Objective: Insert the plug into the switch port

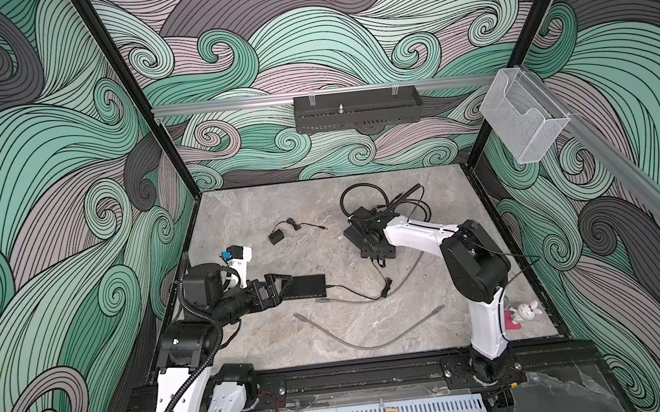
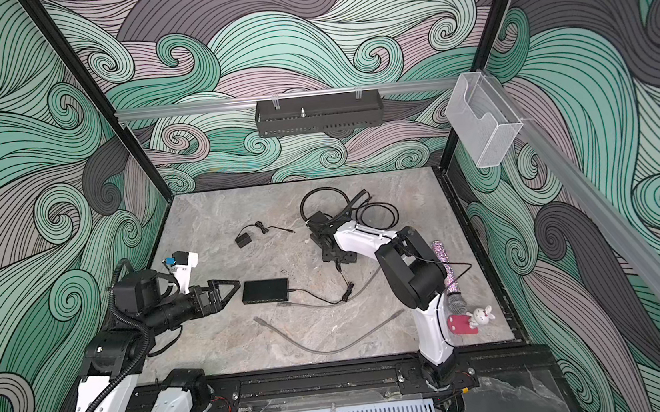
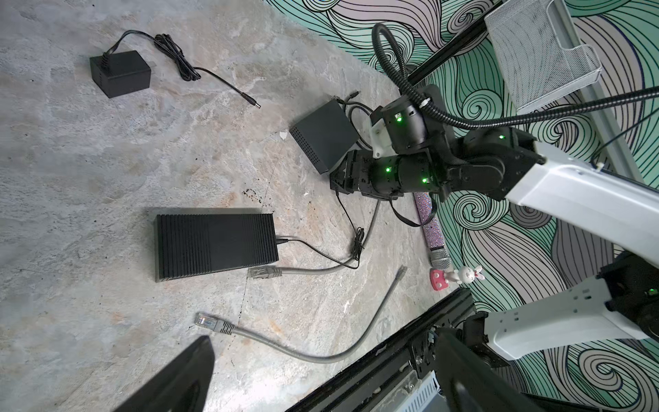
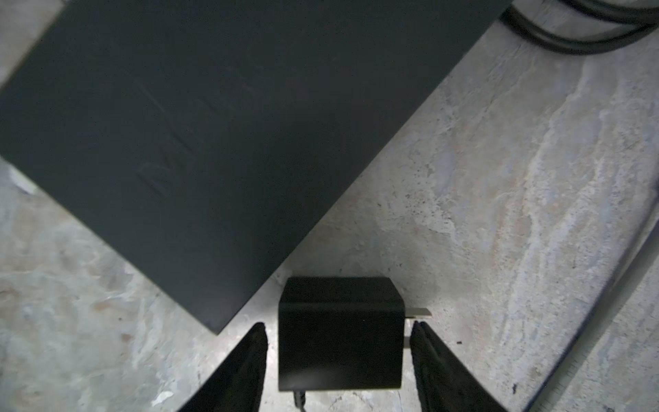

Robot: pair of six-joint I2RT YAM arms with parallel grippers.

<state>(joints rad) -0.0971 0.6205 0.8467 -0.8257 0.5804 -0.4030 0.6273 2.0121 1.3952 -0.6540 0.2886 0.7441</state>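
Note:
The switch [image 3: 214,244] is a narrow ribbed black box lying flat on the table [image 1: 305,287] [image 2: 265,291]. A thin black cable's plug [image 3: 281,241] meets its end face, seemingly in the port. A grey network cable's plug [image 3: 263,273] lies on the table beside that same end. My left gripper [image 3: 324,342] is open and empty, hovering by the switch's other end [image 1: 282,289]. My right gripper [image 4: 338,326] points down, open around a black power adapter [image 4: 340,331], with a thin gap at each finger. That adapter's cable runs to the switch.
A wider dark-grey box [image 4: 228,117] lies right beside the adapter. A second adapter [image 1: 277,236] with a loose barrel plug [image 1: 324,227] sits further back. A loose grey network cable [image 1: 367,339] lies near the front. A microphone [image 2: 448,278] and rabbit figure [image 2: 483,316] stand at the right edge.

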